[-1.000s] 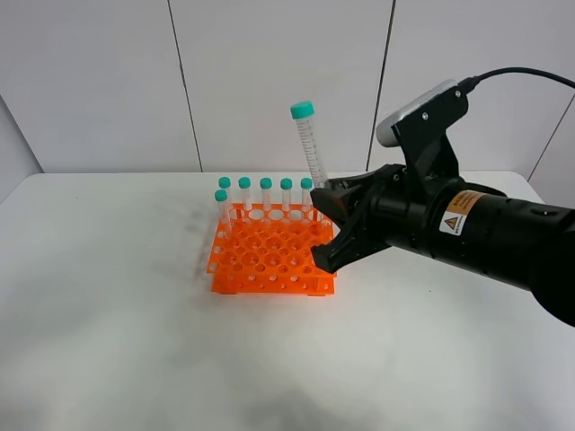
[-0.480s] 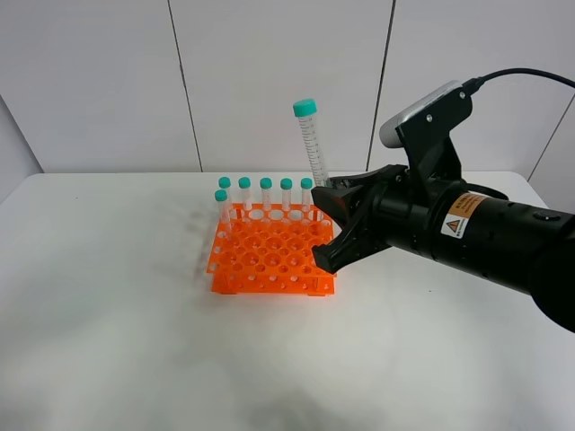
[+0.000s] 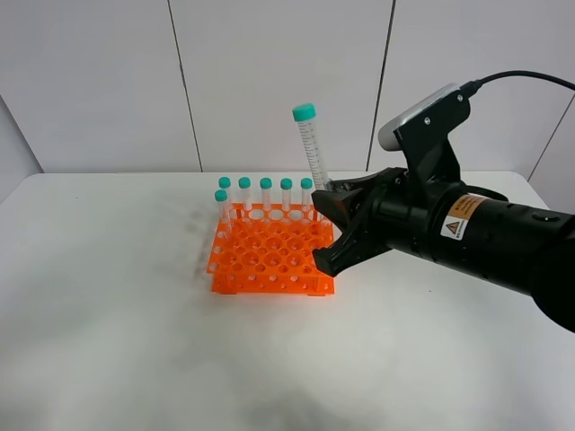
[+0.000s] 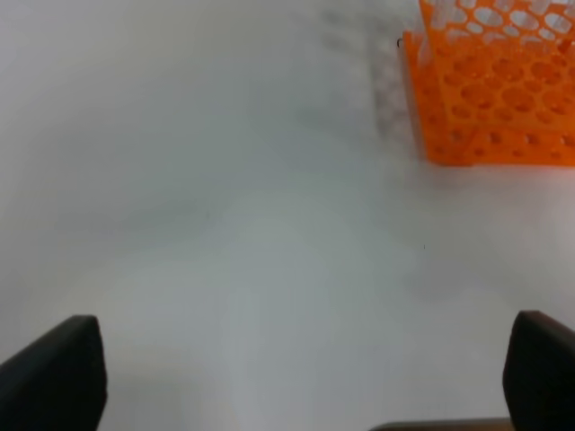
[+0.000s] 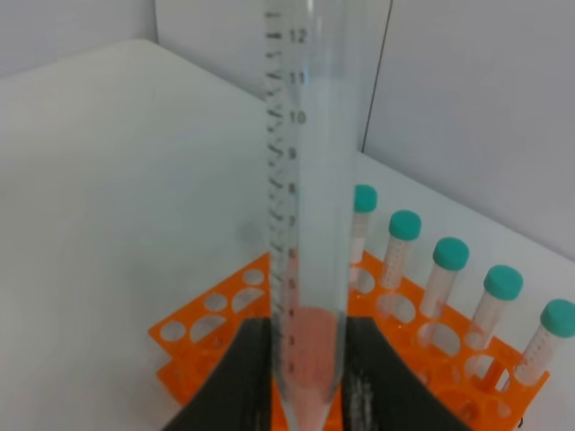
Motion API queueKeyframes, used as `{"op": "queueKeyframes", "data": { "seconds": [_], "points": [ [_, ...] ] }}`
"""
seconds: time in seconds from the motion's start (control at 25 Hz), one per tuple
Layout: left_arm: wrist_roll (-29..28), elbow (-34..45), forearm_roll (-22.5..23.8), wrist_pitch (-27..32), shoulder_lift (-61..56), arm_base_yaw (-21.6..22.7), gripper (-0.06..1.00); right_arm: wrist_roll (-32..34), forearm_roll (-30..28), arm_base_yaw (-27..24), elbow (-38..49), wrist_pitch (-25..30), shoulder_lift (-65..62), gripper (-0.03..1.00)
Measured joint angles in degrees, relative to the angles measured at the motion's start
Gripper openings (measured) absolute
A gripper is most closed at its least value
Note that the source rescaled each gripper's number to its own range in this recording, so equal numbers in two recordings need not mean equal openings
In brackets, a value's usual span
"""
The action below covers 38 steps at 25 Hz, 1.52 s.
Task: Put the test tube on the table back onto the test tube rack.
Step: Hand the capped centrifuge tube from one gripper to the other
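Note:
My right gripper (image 3: 323, 193) is shut on the lower end of the test tube (image 3: 311, 148), a clear graduated tube with a teal cap. It holds the tube nearly upright above the back right corner of the orange rack (image 3: 269, 260). In the right wrist view the tube (image 5: 301, 224) stands between the two dark fingers (image 5: 247, 377), tip down, over the rack (image 5: 216, 332). My left gripper (image 4: 296, 386) is open and empty above the bare white table (image 4: 225, 224), with the rack (image 4: 485, 99) off to one side. It does not show in the exterior high view.
Several teal-capped tubes (image 3: 266, 193) stand in the rack's back row, and one (image 3: 221, 205) stands at the left just in front of it. They also show in the right wrist view (image 5: 445, 269). White wall panels rise behind the table (image 3: 108, 314).
The right arm and the held tube have barely shifted. Nothing else has moved.

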Motion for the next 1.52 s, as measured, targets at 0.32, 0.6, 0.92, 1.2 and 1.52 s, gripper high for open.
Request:
{"op": "queueKeyframes", "data": {
  "seconds": [0.32, 0.6, 0.92, 1.2, 1.52],
  "points": [
    [2.07, -6.37, -1.89, 0.19, 2.75, -0.09, 1.00, 0.00, 0.00, 0.00, 0.00, 0.37, 0.00, 0.00],
    [5.20, -11.34, -6.94, -5.03, 12.67, -7.29, 1.00, 0.00, 0.00, 0.00, 0.00, 0.41, 0.00, 0.00],
    [8.24, -16.09, -7.26, -6.35, 23.75, -22.43, 1.00, 0.00, 0.00, 0.00, 0.00, 0.41, 0.00, 0.00],
    [11.24, -21.03, -9.06, -16.79, 34.60, -25.07, 1.00, 0.17, 0.06, 0.00, 0.00, 0.43, 0.00, 0.00],
    [21.85, -26.93, -19.12, -24.52, 49.57, -25.07, 1.00, 0.60, 0.06, 0.00, 0.00, 0.56, 0.00, 0.00]
  ]
}}
